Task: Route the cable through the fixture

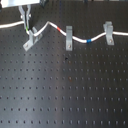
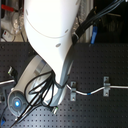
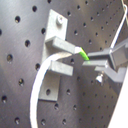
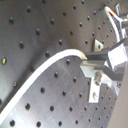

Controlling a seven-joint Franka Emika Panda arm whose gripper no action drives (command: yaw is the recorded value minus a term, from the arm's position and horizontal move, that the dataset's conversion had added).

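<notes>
First exterior view showed the hand [image 1: 26,23] clamped on the cable [image 1: 50,24] at its green band, right above the diagonal fixture [image 1: 31,39] on the table [image 1: 65,90]. From there the cable ran on through two square-facing brackets [image 1: 68,36].

The white arm [image 2: 50,45] hides part of the cable [image 2: 95,92].
</notes>
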